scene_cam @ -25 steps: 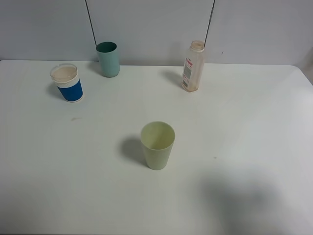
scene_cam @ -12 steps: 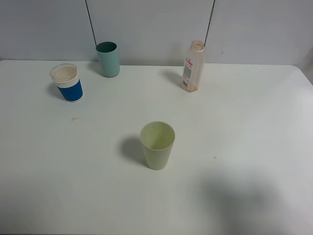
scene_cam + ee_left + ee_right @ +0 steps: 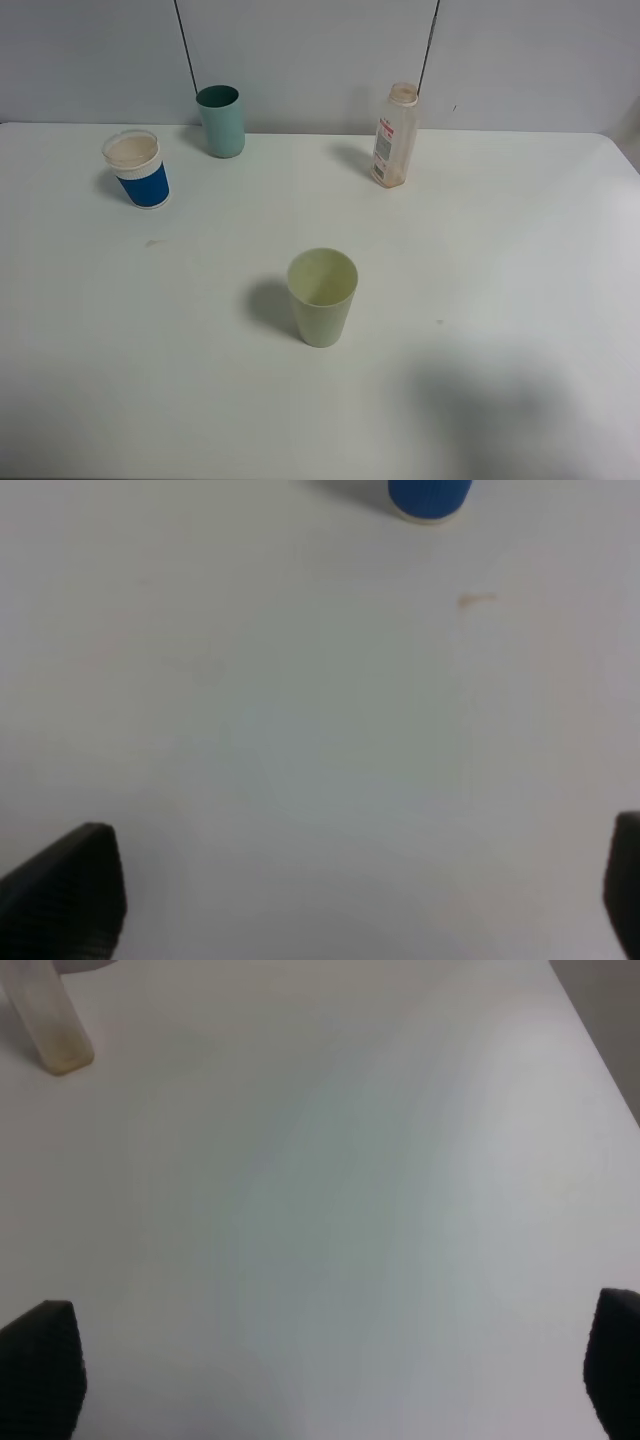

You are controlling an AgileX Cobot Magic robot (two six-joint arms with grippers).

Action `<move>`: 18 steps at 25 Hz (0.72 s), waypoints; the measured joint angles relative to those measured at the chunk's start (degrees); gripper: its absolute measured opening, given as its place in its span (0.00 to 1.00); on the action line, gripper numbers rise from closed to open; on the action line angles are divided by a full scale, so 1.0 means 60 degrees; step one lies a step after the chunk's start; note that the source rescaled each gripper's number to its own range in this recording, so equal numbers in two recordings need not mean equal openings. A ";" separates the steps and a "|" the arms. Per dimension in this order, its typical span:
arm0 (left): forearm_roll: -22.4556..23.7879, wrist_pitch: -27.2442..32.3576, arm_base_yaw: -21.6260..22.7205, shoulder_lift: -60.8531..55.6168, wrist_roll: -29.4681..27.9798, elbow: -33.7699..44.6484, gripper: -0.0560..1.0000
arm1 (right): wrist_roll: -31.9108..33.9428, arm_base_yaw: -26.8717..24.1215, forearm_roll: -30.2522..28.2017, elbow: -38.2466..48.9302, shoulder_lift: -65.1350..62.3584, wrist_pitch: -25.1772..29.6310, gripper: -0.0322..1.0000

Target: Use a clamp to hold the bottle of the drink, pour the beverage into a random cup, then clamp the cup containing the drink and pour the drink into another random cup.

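nothing moved; bottle (image 3: pixel 394 136) upright, uncapped.

Even, soft overhead light, bright but not harsh; the white table (image 3: pixel 520 230) reads slightly grey-blue. No hard glare anywhere. The pale green cup (image 3: pixel 322 296) throws a short soft shadow to its left; the bottle (image 3: pixel 394 136) and blue cup (image 3: pixel 138 169) also shadow leftward, so light comes from the cup's right. A broad diffuse dark patch lies on the table to the lower right of the green cup. Exterior view is reasonably sharp, mild noise. Both wrist views are soft and low-contrast; the dark fingertips (image 3: pixel 70 890) at frame corners are blurred, the right ones (image 3: pixel 40 1370) too. Right wrist view shows a faint brightness gradient across the table.
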 joint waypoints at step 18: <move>0.0000 0.0000 0.0000 -0.1396 0.0000 0.0000 0.92 | 0.0000 0.0000 0.0000 0.0000 0.0000 0.0000 1.00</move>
